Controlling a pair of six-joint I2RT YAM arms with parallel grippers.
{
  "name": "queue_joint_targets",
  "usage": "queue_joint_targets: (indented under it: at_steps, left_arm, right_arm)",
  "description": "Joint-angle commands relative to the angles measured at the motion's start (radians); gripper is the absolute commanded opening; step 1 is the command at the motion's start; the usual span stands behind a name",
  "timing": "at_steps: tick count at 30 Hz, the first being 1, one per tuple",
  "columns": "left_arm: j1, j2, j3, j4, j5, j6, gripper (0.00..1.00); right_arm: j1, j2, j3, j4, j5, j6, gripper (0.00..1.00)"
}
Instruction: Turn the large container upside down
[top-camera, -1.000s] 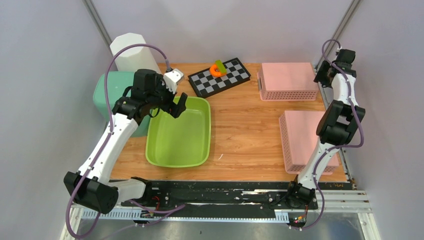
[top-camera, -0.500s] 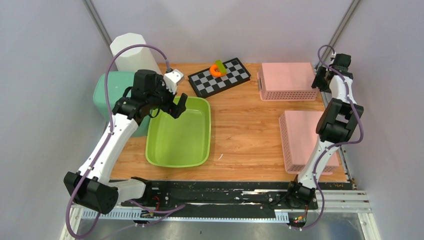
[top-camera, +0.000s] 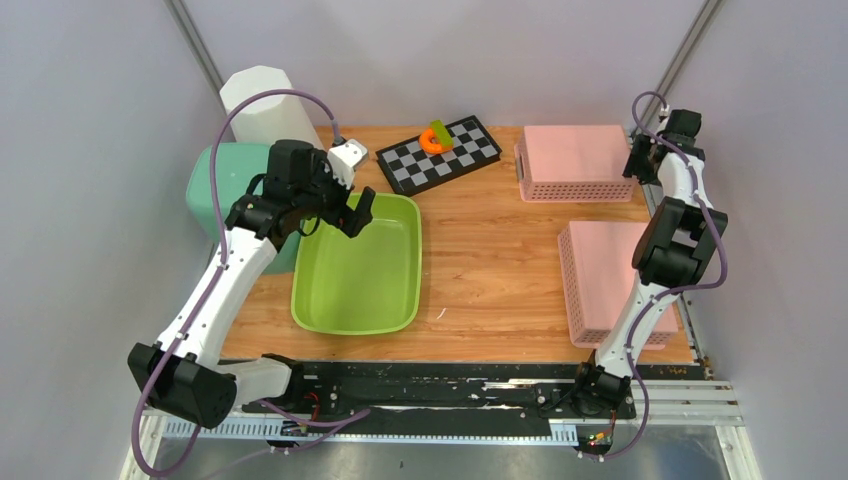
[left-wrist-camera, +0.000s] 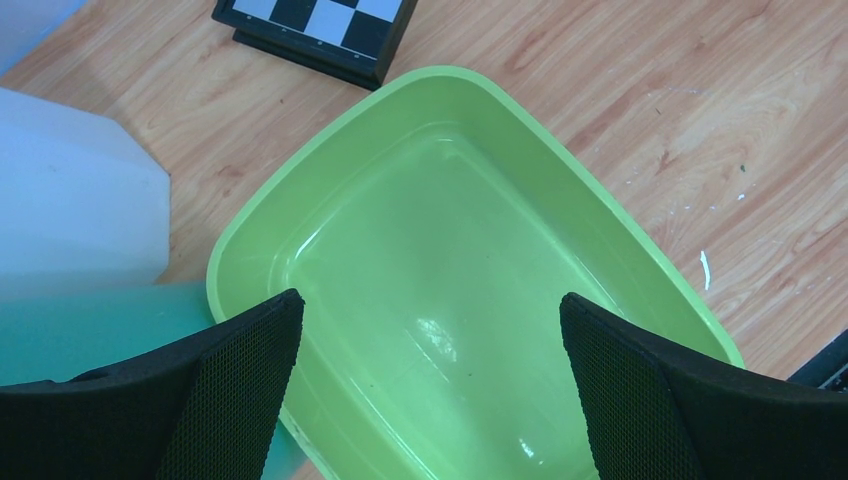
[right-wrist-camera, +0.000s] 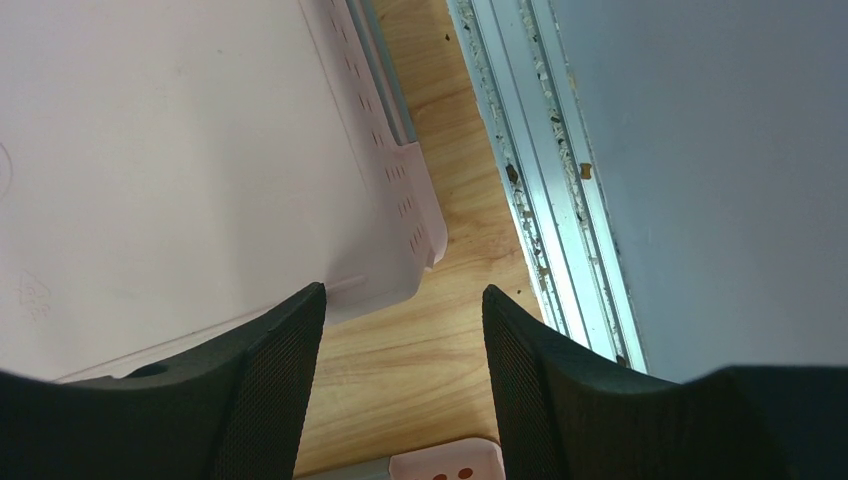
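The large container is a lime green tub (top-camera: 356, 272), standing open side up and empty on the left half of the wooden table. My left gripper (top-camera: 337, 217) hovers open over its far left corner, touching nothing. In the left wrist view the tub (left-wrist-camera: 440, 74) fills the frame, and the gripper (left-wrist-camera: 428, 298) spans its inside with wide jaws. My right gripper (top-camera: 648, 158) is at the back right, open over bare wood. In the right wrist view that gripper (right-wrist-camera: 402, 291) sits above the gap between a pink basket and the metal rail.
A teal container (top-camera: 214, 186) and a white container (top-camera: 262, 100) stand just left of the tub. A checkerboard (top-camera: 455, 158) with an orange and green piece (top-camera: 435, 138) lies at the back. Two overturned pink baskets (top-camera: 575, 160) (top-camera: 605, 280) fill the right side, near the rail (right-wrist-camera: 545, 200).
The right wrist has shifted a little lower at the back right corner. The left arm and the green tub have not moved.
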Motion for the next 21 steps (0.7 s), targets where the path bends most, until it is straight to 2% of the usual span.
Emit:
queue_joint_targets:
  at_steps: [1, 21]
  left_arm:
    - [0.006, -0.025, -0.01, 0.017, 0.022, -0.008, 1.0]
    - [0.006, -0.014, -0.012, 0.017, 0.025, -0.008, 1.0]
  right_arm:
    - [-0.012, -0.014, -0.035, -0.061, 0.06, -0.042, 0.62]
    - [-0.013, -0.034, 0.027, -0.076, 0.031, -0.007, 0.61]
